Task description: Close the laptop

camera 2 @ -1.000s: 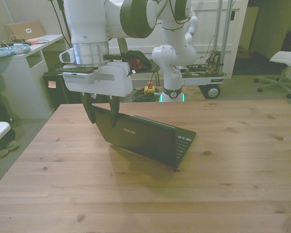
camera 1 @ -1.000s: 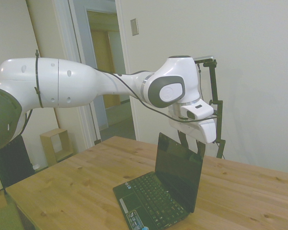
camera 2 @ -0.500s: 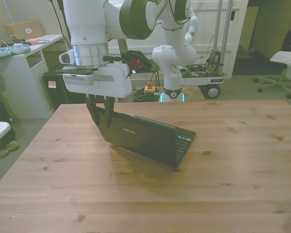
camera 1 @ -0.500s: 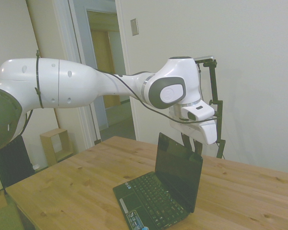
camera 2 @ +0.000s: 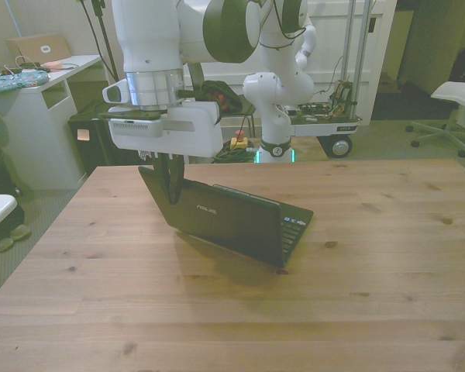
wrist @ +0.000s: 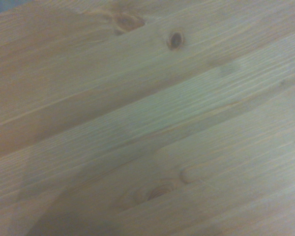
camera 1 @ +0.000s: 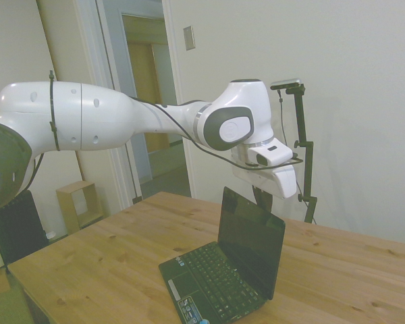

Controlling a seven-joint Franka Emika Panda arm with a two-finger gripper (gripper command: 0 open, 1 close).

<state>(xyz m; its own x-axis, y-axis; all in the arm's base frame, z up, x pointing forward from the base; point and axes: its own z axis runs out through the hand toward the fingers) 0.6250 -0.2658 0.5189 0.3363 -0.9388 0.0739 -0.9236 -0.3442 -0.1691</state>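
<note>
— where the wooden table [camera 2: 232,310] lies nearest, what stands on it?
— the laptop [camera 2: 232,221], lid up and open, toward the front view's left (logo on the lid's back faces the front camera).
— and beyond it?
— the gripper [camera 2: 169,186] hangs at the lid's upper corner, fingers [camera 2: 173,182] pressed together, beside the edge, not pinching it.

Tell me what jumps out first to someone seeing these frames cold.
The big white robot arm spans the side view from the left, its gripper shut and hanging at the top corner of the lid. Below it, the small black netbook laptop stands open on the wooden plank table, screen near upright. Behind the table in the front view, a white office chair sits at the front view's right.
</note>
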